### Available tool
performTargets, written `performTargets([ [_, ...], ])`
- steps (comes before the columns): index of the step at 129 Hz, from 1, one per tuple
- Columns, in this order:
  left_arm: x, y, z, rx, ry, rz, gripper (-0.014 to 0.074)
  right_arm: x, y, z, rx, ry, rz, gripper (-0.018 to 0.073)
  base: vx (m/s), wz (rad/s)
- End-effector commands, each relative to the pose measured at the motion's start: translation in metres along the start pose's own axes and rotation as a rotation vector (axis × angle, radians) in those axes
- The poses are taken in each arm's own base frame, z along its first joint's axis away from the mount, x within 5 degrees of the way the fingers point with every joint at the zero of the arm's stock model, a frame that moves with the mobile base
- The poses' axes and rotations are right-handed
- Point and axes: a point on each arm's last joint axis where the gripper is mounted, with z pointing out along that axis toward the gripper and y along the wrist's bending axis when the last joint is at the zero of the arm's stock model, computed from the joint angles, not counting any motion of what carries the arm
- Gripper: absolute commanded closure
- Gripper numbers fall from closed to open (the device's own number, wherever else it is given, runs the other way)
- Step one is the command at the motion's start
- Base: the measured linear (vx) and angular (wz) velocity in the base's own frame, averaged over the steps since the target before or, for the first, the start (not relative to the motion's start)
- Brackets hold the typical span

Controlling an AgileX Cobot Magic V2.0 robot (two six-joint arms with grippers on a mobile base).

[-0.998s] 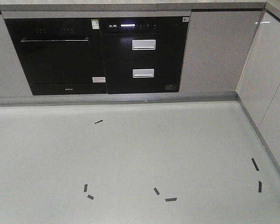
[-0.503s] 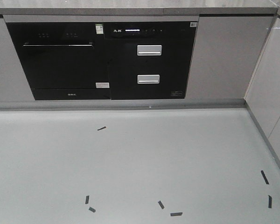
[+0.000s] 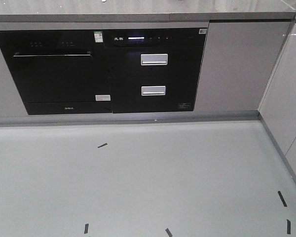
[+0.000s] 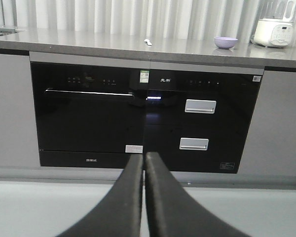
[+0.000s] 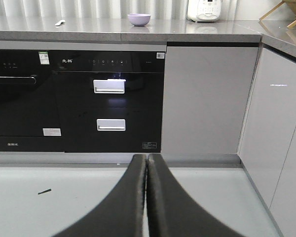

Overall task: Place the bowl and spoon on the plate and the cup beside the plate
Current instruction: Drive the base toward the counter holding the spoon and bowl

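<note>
Closest to the lens in the left wrist view, the left pincer (image 4: 144,157) pokes up from the bottom middle of the frame. Its two black fingers are pressed together with pretty much no gap, and it's got nothing in it. Same deal in the right wrist view: the right pincer (image 5: 146,157) sits bottom middle, closed up tight and holding nothing.

Past those it's just pale grey floor (image 3: 163,177) with a few short black tape marks (image 3: 102,145) scattered around, mostly along the lower part of the front view.

Further back there's a run of cabinets. A black built-in oven-type unit (image 3: 59,69) is on the left, and right beside it is a black drawer unit (image 3: 154,74) with two silver handles stacked one above the other. Plain grey doors are to the right of that.

On top is the grey surface (image 4: 89,42). The spoon (image 4: 148,42) lies flat at the upper middle of the left wrist frame. The bowl (image 4: 226,42) sits upright at the upper right, well apart from the spoon. Both are on the bare surface. A white rice cooker (image 4: 273,32) stands in the far upper right corner, near the bowl but not touching it. From the right wrist camera the spoon (image 5: 59,22) is upper left, the bowl (image 5: 139,19) top middle and the cooker (image 5: 204,10) to the right of it.
</note>
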Motion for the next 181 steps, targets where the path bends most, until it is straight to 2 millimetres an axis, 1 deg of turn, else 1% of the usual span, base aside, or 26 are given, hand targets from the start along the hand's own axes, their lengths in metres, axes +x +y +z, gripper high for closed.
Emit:
performTargets([
  [1,-0.0035,-0.0009,-0.0008,0.016,-0.073,-0.016,0.0603,-0.0049,-0.0001,0.0,0.002,-0.072,-0.003,0.0568,0.18,-0.03],
  [181,-0.0035,-0.0009,-0.0008,0.016,-0.073,-0.016,0.0603,-0.0049,-0.0001,0.0,0.002,-0.072,-0.003,0.0568,0.21,-0.02],
])
